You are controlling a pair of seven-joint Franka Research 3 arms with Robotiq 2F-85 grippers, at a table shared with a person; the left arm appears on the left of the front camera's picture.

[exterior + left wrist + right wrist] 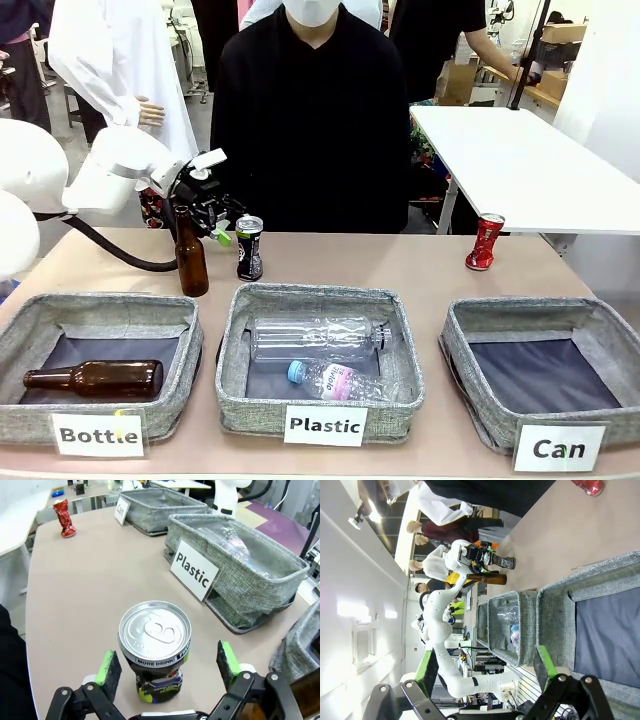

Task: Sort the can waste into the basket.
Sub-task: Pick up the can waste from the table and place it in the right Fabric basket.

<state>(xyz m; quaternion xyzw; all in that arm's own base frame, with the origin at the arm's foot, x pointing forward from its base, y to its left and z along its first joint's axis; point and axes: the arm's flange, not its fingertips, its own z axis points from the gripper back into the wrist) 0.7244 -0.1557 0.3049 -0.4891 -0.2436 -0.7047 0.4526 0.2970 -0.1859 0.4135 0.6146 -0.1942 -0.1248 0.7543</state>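
bottle (190, 255) beside black can (249, 247), table (400, 270) beyond free

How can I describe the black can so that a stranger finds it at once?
Start at the middle basket, labelled Plastic. Just behind its far left corner, on the table, stands the black can. It is short with a silver top, unlike the tall brown bottle beside it, and black, unlike the red can.
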